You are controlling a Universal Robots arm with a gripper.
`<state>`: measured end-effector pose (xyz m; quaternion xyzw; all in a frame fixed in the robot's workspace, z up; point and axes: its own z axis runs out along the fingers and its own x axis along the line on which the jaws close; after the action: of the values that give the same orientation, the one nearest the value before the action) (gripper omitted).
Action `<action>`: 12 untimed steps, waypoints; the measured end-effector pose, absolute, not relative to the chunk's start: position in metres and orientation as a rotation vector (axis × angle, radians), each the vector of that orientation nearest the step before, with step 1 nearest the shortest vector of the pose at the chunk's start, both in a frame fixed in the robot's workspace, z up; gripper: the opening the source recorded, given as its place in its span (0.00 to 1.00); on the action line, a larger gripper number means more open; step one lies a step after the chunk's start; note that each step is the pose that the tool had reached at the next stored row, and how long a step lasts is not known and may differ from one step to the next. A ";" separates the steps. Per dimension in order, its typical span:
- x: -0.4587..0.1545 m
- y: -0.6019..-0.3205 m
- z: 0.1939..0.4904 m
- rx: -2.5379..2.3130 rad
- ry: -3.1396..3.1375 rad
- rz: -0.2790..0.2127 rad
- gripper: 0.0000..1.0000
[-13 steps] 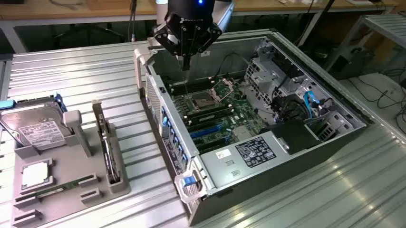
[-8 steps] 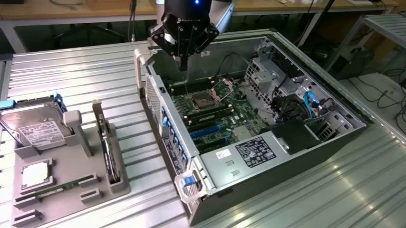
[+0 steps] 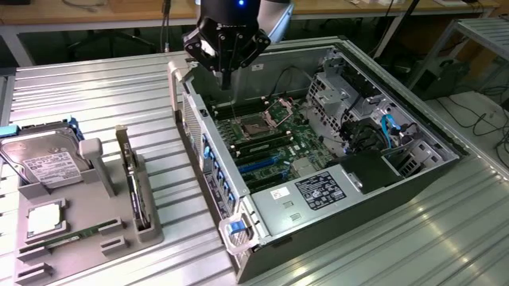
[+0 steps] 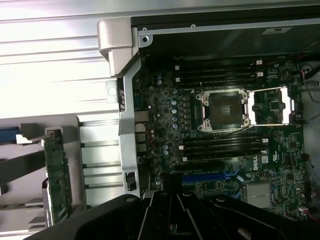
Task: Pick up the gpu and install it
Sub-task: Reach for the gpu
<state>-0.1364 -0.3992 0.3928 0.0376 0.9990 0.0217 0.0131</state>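
Observation:
The gpu (image 3: 132, 182) stands on edge in a slot of the grey holder (image 3: 147, 229) at the exterior view's left, its silver bracket end up. Its green board face (image 4: 58, 175) shows in the wrist view. My gripper (image 3: 226, 82) hangs over the far end of the open computer case (image 3: 350, 196), well away from the gpu. Its fingers are shut together with nothing between them. In the wrist view the gripper (image 4: 175, 212) is a dark shape over the motherboard (image 4: 165, 107), near the blue expansion slot (image 4: 207, 176).
The holder also carries a silver hard drive (image 3: 47, 161), a processor chip (image 3: 44, 217) and a green memory stick (image 3: 71, 235). Inside the case are the open processor socket (image 3: 258, 125), a drive cage (image 3: 334, 89) and blue cables (image 3: 390, 128). Ribbed metal table (image 3: 95, 89) all around.

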 end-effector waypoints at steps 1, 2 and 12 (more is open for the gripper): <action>-0.139 -0.399 0.393 0.117 3.113 0.068 0.11; -0.140 -0.399 0.393 0.116 3.113 0.068 0.11; -0.151 -0.400 0.392 0.114 3.113 0.068 0.11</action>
<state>-0.1513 -0.3996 0.3922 0.0365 0.9990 0.0217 0.0128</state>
